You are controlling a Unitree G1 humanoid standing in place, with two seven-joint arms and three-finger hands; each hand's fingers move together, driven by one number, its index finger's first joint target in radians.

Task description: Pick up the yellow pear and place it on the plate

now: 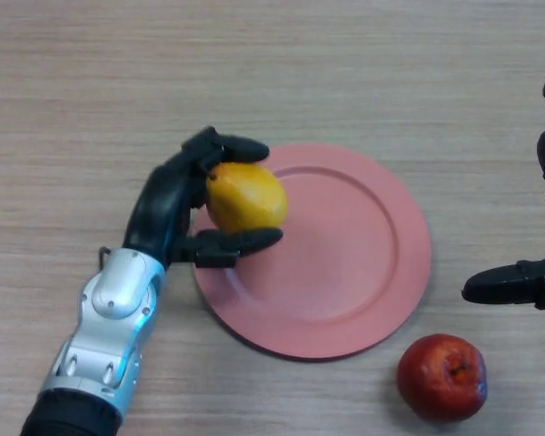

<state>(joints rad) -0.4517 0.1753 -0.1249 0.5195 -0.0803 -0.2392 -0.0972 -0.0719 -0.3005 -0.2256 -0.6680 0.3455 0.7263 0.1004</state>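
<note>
A yellow pear (246,196) is held over the left part of a pink plate (345,263) that lies on the wooden table. My left hand (168,209) comes in from the lower left and is shut on the pear, fingers curled over its top and thumb under its lower side. Whether the pear touches the plate cannot be told. At the right edge my right hand (527,283) shows, fingers straight and holding nothing, to the right of the plate.
A red apple (442,376) lies on the table just off the plate's lower right rim, below my right hand. The light wooden table (272,73) stretches behind the plate.
</note>
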